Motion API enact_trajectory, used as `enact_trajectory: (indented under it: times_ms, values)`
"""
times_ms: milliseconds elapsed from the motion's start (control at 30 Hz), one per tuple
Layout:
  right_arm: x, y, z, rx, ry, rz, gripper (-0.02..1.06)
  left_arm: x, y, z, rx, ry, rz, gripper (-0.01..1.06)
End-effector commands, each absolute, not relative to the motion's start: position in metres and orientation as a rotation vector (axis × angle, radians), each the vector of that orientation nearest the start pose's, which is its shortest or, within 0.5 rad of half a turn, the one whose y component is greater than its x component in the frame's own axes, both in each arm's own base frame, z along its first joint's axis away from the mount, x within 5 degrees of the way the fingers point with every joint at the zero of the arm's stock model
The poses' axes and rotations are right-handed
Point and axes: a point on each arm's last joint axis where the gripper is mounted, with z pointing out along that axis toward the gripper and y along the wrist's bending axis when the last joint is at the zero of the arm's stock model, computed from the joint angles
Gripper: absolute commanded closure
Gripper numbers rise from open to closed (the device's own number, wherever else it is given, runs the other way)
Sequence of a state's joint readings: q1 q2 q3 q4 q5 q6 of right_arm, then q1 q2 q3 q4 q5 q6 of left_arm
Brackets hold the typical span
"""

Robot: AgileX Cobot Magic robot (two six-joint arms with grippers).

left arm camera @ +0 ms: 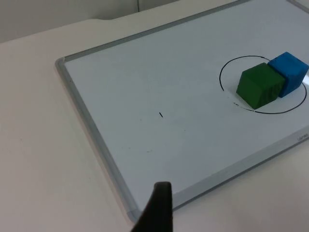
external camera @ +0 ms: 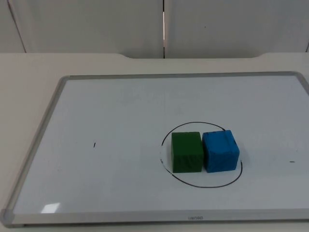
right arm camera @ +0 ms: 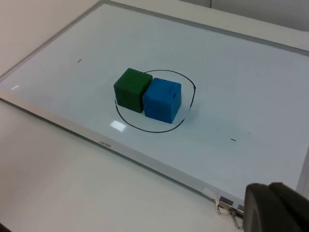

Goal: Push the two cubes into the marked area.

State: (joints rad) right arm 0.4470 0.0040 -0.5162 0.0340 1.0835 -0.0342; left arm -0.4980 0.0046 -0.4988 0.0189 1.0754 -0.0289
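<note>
Left gripper (left arm camera: pixel 157 212) is hanging off the whiteboard's (external camera: pixel 96 193) corner, right gripper (right arm camera: pixel 275 208) off its opposite end; finger state cannot be told for either. Green cube (external camera: pixel 186 152) and blue cube (external camera: pixel 220 150) are sitting touching inside the drawn circle (external camera: pixel 203 184).

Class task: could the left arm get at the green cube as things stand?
Probably yes. The green cube sits on the whiteboard inside the drawn circle, with the blue cube touching its far side. From the left hand, only bare board lies between.
</note>
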Motion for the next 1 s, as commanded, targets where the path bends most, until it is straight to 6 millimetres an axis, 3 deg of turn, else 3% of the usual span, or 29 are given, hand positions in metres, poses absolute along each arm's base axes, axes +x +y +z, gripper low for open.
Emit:
enact_trajectory:
  times_ms: [0,200,300,400,967]
  values:
    - [-0.0077,-0.0012,0.2807,-0.493,1.995,0.297,1.05,-0.0034,0.0040,0.2748,0.479,2.019,-0.298,0.23]
    - [-0.0078,-0.0012,0.2806,-0.493,1.997,0.297,1.05,-0.0034,0.0040,0.2748,0.479,2.019,-0.298,0.22]
    - [-0.0078,-0.0012,0.2806,-0.493,1.997,0.297,1.05,-0.0034,0.0040,0.2748,0.479,2.019,-0.298,0.15]
    - [-0.0078,-0.0012,0.2806,-0.493,1.997,0.297,1.05,-0.0034,0.0040,0.2748,0.479,2.019,-0.298,0.00]
    - [-0.0076,-0.0017,0.2804,-0.493,1.998,0.288,1.05,-0.0034,0.0040,0.2748,0.479,2.019,-0.298,0.00]
